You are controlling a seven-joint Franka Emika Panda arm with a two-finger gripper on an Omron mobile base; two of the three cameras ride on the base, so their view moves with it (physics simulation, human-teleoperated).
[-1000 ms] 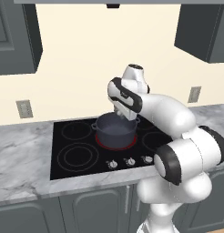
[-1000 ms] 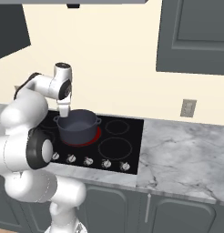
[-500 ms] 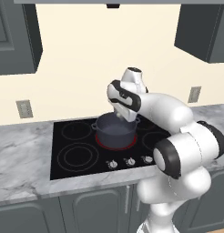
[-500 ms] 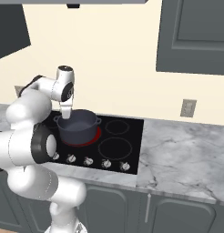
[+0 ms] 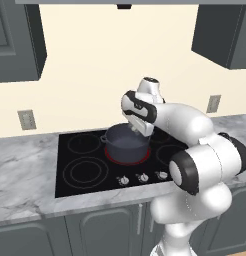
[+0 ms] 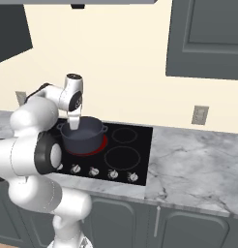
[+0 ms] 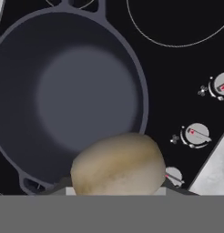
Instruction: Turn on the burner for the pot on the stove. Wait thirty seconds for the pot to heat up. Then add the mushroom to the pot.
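The gripper (image 5: pixel 136 128) hung right over the open pot (image 5: pixel 126 143), jaws closed on the mushroom (image 7: pixel 117 165), whose smooth, rounded tan cap faced the hand camera, its stem hidden. The round, matte blue-grey pot stood upright on the red-glowing burner (image 6: pixel 101 145) of the glossy black stove (image 5: pixel 85 170), its silver knobs (image 7: pixel 196 134) along the front edge.

In the hand view, the round dark blue-grey metal pot (image 7: pixel 68 98) gapes open across the upper left, its inside bare below the tan-brown mushroom (image 7: pixel 117 166) at bottom centre. Only the pot's rim and loop handles ring that opening. To the right, silver knobs (image 7: pixel 196 134) stud the flat black glass stove (image 7: pixel 177 68).
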